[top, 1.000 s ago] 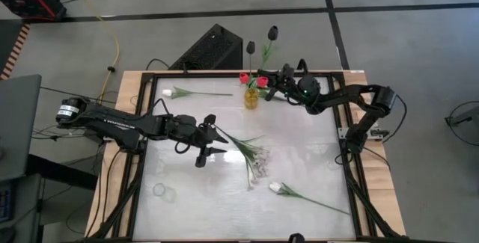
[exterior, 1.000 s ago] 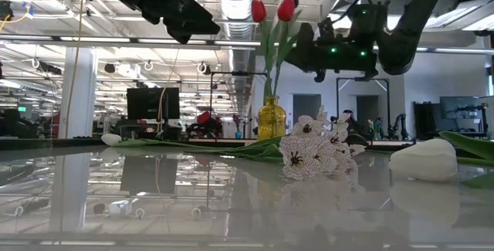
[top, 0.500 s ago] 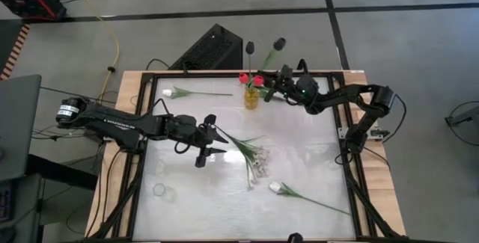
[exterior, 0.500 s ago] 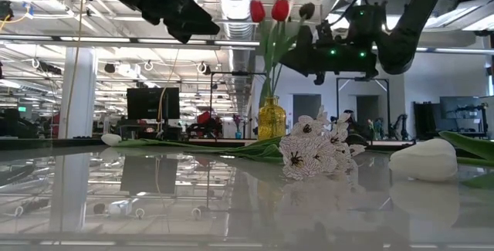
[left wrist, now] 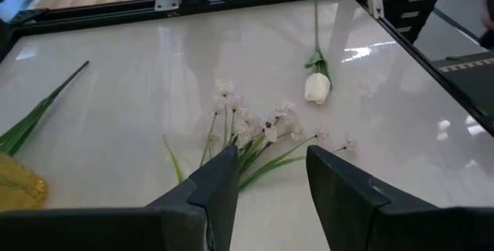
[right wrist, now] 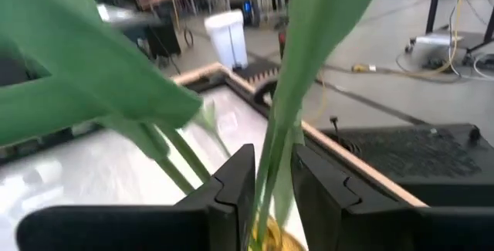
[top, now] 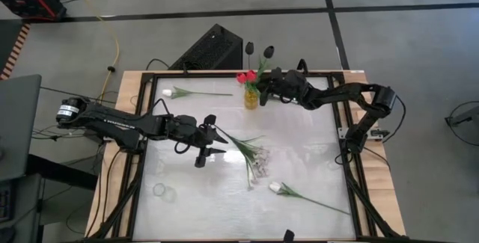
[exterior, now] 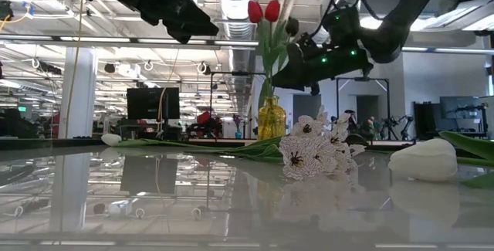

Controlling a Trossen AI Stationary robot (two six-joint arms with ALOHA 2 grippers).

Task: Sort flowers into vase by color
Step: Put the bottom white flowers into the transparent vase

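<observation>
- The right gripper (top: pixel 263 86) has shifted closer to the vase (top: pixel 251 98), fingers part open around a black tulip (top: pixel 268 51) stem.
- The stem stands near upright, bud topmost.
- The left gripper (top: pixel 215 143) hovers, fingers apart.

Table: a white glossy top (top: pixel 299 146) in a dark frame, with wooden edges showing along its sides.
Vase: the yellow jar (top: pixel 251 98) stood near the far edge.
White tulips: one (top: pixel 179 92) lay at the far left, another (top: pixel 278 188) near the front.
Blossom spray: the spray (top: pixel 253 157) lay mid-table.
</observation>
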